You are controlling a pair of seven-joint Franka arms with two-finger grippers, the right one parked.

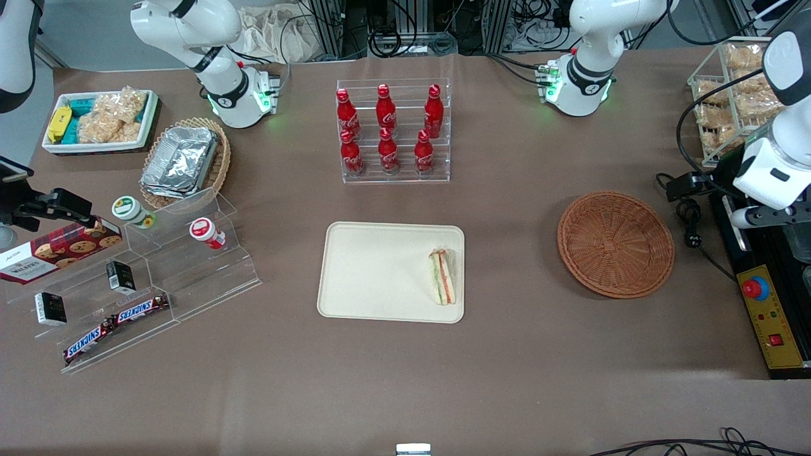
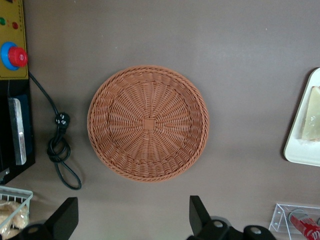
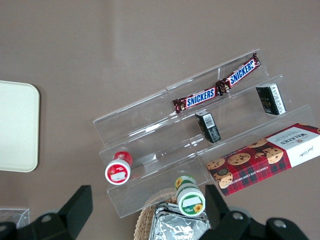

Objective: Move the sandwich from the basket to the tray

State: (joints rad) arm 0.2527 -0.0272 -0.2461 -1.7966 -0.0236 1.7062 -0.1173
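The sandwich [image 1: 443, 277] lies on the cream tray [image 1: 380, 272], at the tray's end nearest the basket. The reddish-brown wicker basket [image 1: 615, 244] is empty. My left gripper [image 1: 760, 216] is raised high at the working arm's end of the table, beside the basket and apart from it. In the left wrist view the gripper [image 2: 132, 207] is open and empty, and its fingers [image 2: 67, 212] stand wide apart over bare table just outside the basket [image 2: 148, 123]. The tray's edge [image 2: 305, 145] and part of the sandwich [image 2: 312, 116] also show there.
A clear rack of red cola bottles [image 1: 394, 133] stands farther from the front camera than the tray. A yellow emergency-stop box [image 1: 766, 316] and a black cable [image 1: 694, 221] lie beside the basket. A wire rack of snacks [image 1: 728, 95] and a clear stepped shelf [image 1: 146, 272] stand at the table's ends.
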